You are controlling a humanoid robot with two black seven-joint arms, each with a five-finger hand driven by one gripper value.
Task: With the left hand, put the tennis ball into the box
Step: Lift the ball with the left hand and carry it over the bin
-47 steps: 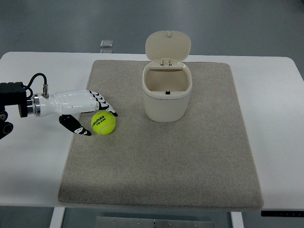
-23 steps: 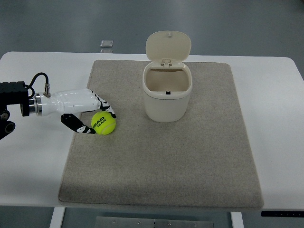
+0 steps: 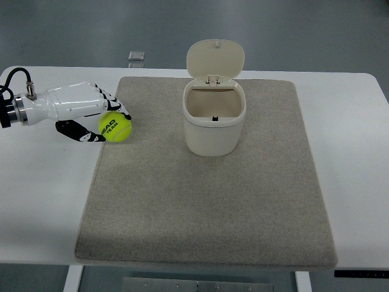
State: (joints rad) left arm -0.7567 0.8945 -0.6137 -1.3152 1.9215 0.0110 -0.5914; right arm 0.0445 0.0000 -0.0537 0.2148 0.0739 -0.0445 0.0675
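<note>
Change since a second ago: the left robot hand (image 3: 91,115) and the tennis ball (image 3: 115,126) have both moved up and to the left; the ball lay further in on the mat before and now shows over the mat's left edge
Robot hand state: the left robot hand is clasped on the tennis ball, white fingers (image 3: 114,104) curved over its top, the black thumb below and to its left
Lift: whether the ball is clear of the mat or only dragged along it is hard to judge from this steep view
Left arm: comes in from the picture's left edge, white forearm with a black cable looped at the wrist
Tennis ball: one, yellow-green with dark print, well to the left of the box
Box: one cream box (image 3: 214,121) with rounded corners, standing upright on the far half of the mat, nothing visible inside but a small dark mark at its front rim
Lid: one hinged lid (image 3: 215,59), swung up and standing open behind the box
Mat: one grey-beige mat (image 3: 206,201) lying flat on the white counter (image 3: 352,182); unmoved
Small object: one small grey square thing (image 3: 137,56) on the floor beyond the far edge of the counter; too small to identify
Box and lid versus before: same place, lid open as it was
</note>
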